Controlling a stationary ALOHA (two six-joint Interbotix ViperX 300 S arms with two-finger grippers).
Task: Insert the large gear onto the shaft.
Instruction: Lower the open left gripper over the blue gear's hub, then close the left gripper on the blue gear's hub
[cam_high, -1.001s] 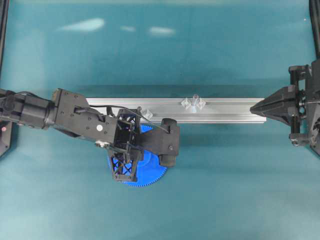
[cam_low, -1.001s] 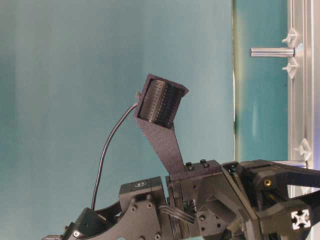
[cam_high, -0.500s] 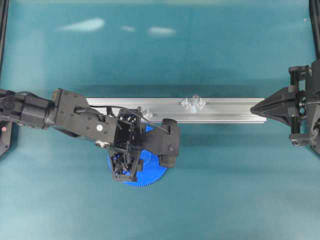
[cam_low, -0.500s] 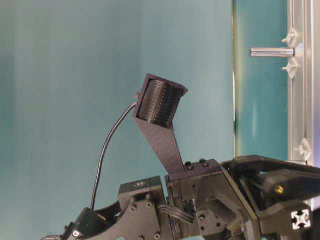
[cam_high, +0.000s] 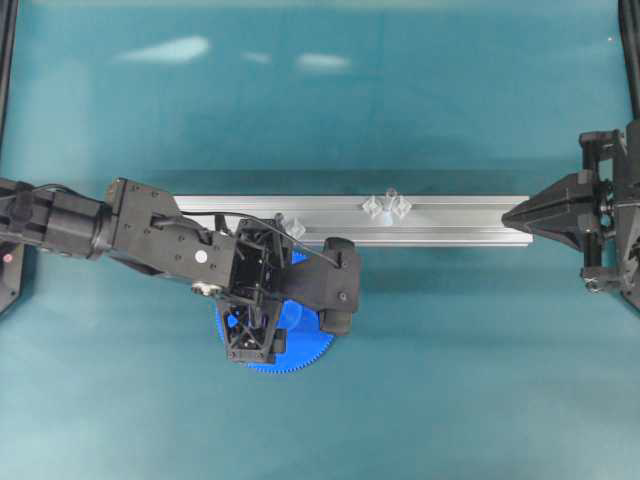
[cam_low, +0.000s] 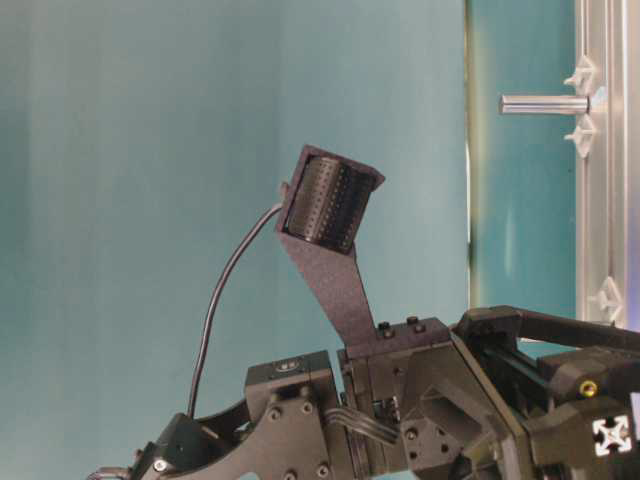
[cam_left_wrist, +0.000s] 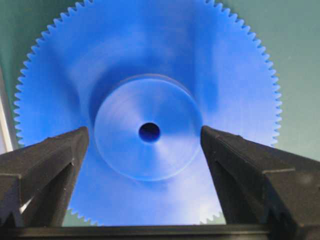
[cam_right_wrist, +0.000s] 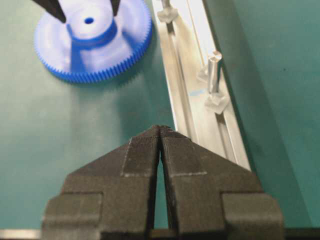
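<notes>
Task barely begun: large gear (cam_left_wrist: 150, 130) flat on the mat, unheld between the spread jaws of the left gripper (cam_left_wrist: 145, 145), at eight o'clock from the bare shaft (cam_right_wrist: 214, 70); right gripper (cam_right_wrist: 160, 131) pressed together, idle.

left gripper (cam_left_wrist: 145, 150) points down with its jaws spread wide; right gripper (cam_right_wrist: 160, 131) sits level at the table's right edge, jaws pressed together.

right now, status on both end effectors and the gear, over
Left end effector open astride big blue toothed plastic gear, flat on mat. Right end effector shut. Clear upright shaft unobstructed.
</notes>
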